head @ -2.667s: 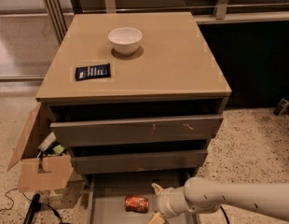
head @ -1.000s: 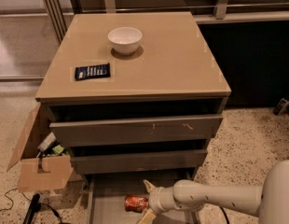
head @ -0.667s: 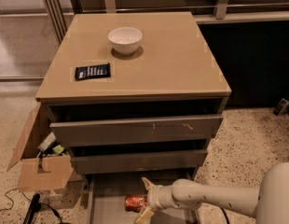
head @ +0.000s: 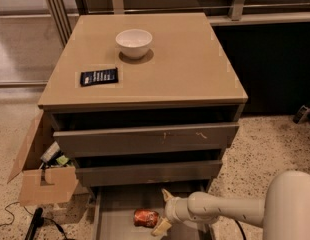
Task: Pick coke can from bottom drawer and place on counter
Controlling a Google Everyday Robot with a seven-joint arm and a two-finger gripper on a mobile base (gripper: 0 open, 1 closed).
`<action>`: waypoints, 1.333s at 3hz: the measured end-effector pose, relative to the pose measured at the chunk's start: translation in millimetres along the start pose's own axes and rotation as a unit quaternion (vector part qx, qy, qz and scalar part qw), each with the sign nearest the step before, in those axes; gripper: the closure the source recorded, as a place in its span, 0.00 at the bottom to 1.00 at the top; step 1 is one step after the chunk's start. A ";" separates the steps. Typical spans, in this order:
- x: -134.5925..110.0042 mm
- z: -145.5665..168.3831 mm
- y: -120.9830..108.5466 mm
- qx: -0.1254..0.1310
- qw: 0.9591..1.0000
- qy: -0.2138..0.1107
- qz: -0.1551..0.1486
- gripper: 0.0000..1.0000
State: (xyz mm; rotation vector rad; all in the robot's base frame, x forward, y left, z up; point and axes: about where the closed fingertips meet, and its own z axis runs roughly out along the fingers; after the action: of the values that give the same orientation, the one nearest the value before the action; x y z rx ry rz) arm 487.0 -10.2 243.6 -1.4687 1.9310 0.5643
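The coke can (head: 146, 217), red-orange, lies on its side on the grey floor of the pulled-out bottom drawer (head: 115, 214). My gripper (head: 161, 212) reaches in from the right on a white arm. Its two pale fingers (head: 166, 194) are spread open, one above and one below the can's right end, just beside it. The tan counter (head: 185, 69) is the cabinet top above the three drawers.
A white bowl (head: 133, 43) and a flat black packet (head: 98, 76) sit on the counter. An open cardboard box (head: 42, 171) stands on the floor to the left of the cabinet. The two upper drawers stand slightly ajar.
My gripper has moved down until its open fingers are at the can's right end. The can has not moved.
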 end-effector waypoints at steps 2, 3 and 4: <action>11.0 23.6 4.8 -0.009 1.000 -0.004 0.014 0.00; 26.6 34.5 5.4 -0.006 1.000 -0.004 0.024 0.00; 39.1 45.9 9.7 -0.009 0.999 -0.002 0.031 0.00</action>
State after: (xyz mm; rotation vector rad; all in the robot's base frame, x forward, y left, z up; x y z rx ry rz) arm 481.6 -3.3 183.2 -1.4231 1.9794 0.6139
